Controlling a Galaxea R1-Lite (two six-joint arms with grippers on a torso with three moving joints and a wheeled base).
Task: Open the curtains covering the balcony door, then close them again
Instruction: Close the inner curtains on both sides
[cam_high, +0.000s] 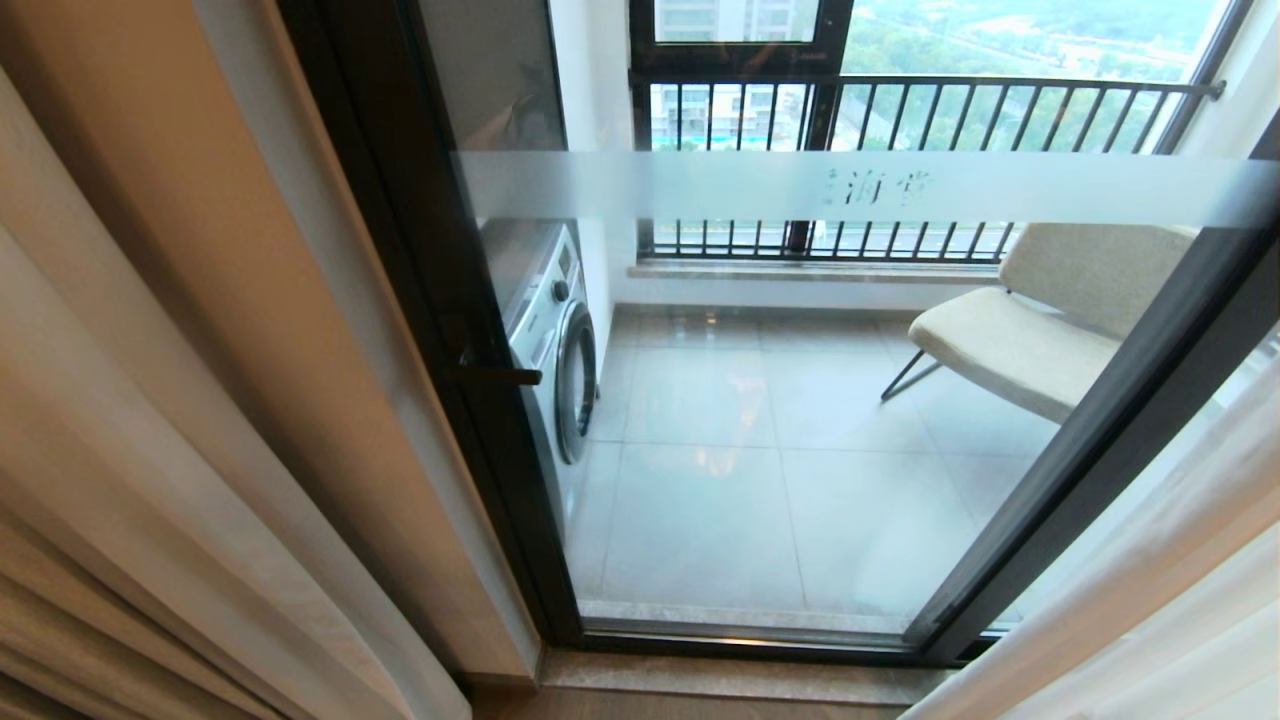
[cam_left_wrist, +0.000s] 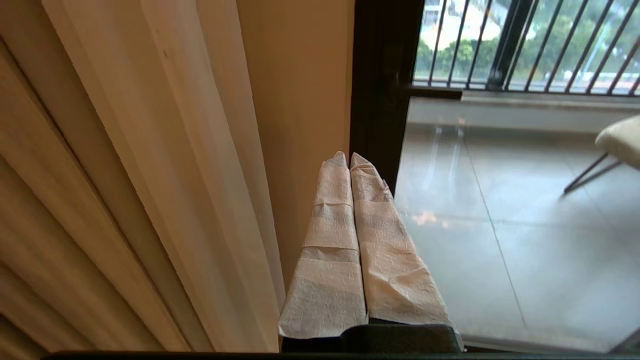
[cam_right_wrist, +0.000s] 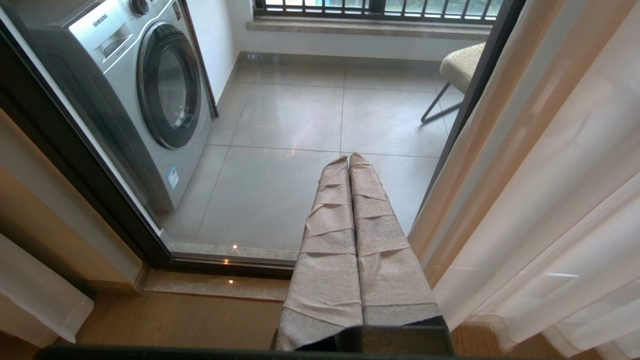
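With the left gripper (cam_left_wrist: 349, 159) pressed together, the curtains (cam_left_wrist: 165, 165) just beside it should be hooked and swept across the balcony door (cam_left_wrist: 382, 90).

The balcony door (cam_high: 760, 400) stands straight ahead at twelve o'clock, with the curtains (cam_high: 150, 450) gathered at nine o'clock and another fold hanging at four o'clock (cam_high: 1180, 580). Behind the glass, a washing machine (cam_high: 555, 340) sits at eleven o'clock against the side wall, and a chair (cam_high: 1030, 320) at two o'clock. A railing (cam_high: 900, 120) runs across the far end at twelve. The left gripper (cam_left_wrist: 349, 159) hangs beside the nine o'clock folds, apart from them; the right gripper (cam_right_wrist: 348, 161) hangs before the glass, next to the four o'clock fold.
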